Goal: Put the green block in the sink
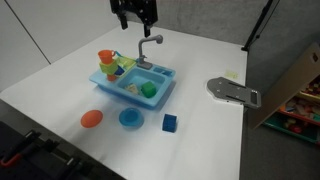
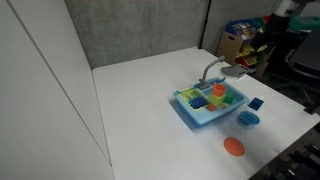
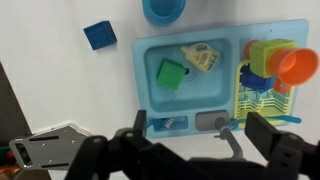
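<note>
The green block (image 3: 171,74) lies inside the basin of the light blue toy sink (image 3: 141,72), next to a yellowish toy (image 3: 201,57). It also shows in the basin in an exterior view (image 1: 149,90). The sink (image 1: 112,86) stands mid-table with its grey faucet (image 1: 148,48) at the back. My gripper (image 1: 133,20) hangs well above the sink's faucet side, open and empty. In the wrist view its two fingers (image 3: 203,128) straddle the faucet (image 3: 222,125) from high up.
A dark blue cube (image 1: 170,122), a round blue bowl (image 1: 130,119) and an orange disc (image 1: 91,119) lie in front of the sink. A dark blue block lies in the dish rack. A grey metal plate (image 1: 232,91) lies near the table edge.
</note>
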`<state>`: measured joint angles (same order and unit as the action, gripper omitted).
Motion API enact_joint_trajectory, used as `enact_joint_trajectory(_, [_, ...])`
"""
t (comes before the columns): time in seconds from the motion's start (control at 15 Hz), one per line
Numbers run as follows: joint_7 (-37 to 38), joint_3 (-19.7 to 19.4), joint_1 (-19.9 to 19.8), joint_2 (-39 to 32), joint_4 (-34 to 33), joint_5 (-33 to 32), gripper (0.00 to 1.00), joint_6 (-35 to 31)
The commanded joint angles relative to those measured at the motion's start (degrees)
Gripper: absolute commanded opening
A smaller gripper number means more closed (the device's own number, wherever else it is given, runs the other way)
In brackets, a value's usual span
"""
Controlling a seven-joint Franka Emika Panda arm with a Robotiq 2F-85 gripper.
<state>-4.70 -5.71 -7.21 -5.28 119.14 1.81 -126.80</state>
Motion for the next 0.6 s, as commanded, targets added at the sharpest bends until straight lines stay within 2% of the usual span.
enact_joint_trajectory(0.0, [-0.7, 0.4, 0.9, 5.9, 0.1, 0.3, 1.00, 7.5])
enact_joint_trajectory(0.33, [-1.9, 0.8, 2.2, 9.9, 0.2, 1.5, 1.00, 13.9])
enact_joint_trajectory(0.4, [-0.1, 0.7, 2.0, 8.5, -0.2, 0.3, 1.00, 11.8])
enact_joint_trajectory(0.53, [-0.3, 0.8, 2.3, 9.1, -0.1, 0.5, 1.00, 12.9])
